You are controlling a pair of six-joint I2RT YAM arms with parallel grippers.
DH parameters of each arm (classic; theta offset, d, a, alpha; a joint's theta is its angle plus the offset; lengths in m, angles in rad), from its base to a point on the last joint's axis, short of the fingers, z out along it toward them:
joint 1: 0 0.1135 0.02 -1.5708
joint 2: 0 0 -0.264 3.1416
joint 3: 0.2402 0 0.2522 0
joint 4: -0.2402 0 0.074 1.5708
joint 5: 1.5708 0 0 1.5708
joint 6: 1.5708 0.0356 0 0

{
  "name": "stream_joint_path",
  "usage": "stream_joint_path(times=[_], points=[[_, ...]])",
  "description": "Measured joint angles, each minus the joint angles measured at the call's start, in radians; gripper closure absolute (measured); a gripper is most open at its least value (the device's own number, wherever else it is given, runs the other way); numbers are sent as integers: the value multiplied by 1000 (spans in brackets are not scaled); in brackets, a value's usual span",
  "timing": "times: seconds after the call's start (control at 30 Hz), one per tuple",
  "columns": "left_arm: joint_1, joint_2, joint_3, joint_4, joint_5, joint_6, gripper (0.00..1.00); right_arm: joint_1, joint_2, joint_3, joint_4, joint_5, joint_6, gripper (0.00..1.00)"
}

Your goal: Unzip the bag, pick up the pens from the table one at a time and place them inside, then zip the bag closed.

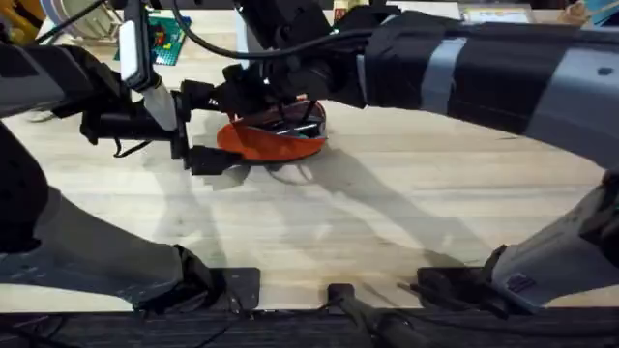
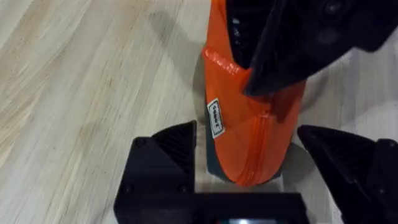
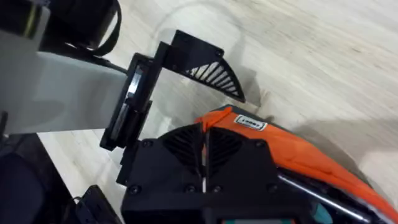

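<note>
**Both grippers meet at one end of the pouch**

Because the right gripper (image 3: 204, 163) has its two black fingers pressed flat together right at the orange pouch (image 3: 305, 155), it seems pinched on something small at the zipper line, most likely the pull, though the tab itself is hidden behind the fingertips. From there the pouch runs away from the fingers along its long axis, with the mouth gaping and slim metallic pens (image 3: 317, 196) lying lengthwise inside.

The left gripper (image 2: 249, 146) comes at the same end from the opposite side. Its fingers stand apart, one on each flank of the pouch's tip, where the small white label (image 2: 216, 118) sits; whether the pads actually touch the fabric cannot be told, so it brackets the end rather than clearly clamps it.

In the overhead view the bag (image 1: 274, 133) lies on the pale wooden worktop (image 1: 387, 222), toward the far side and left of centre, its long axis roughly crosswise. The left gripper (image 1: 206, 159) is at its left end and the right arm reaches across from above.

The closing pull would likely run along that axis, away from the braced end.
</note>
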Motion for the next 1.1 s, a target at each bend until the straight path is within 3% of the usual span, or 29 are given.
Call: stream_joint_path(times=[0.07,0.1,0.23,0.27,0.53,0.8,0.93,1.1], points=[[-1,1,0,-1,1,0,7,0,0,0,0,0,0,971],[-1,1,0,-1,3,-3,52,0,0,0,0,0,0,971],[-1,1,0,-12,7,-5,622,0,0,0,0,0,0,971],[-1,1,0,-7,7,-3,942,0,0,0,-3,0,0,971],[-1,1,0,-8,7,-5,956,-8,0,0,-33,0,0,971],[-2,1,0,-8,13,-5,956,-81,0,0,-139,-30,0,971],[-7,1,0,-4,17,-5,956,-137,0,0,-185,-56,0,972],[-11,1,0,2,25,-4,956,-302,-9,0,-280,-105,0,971]])
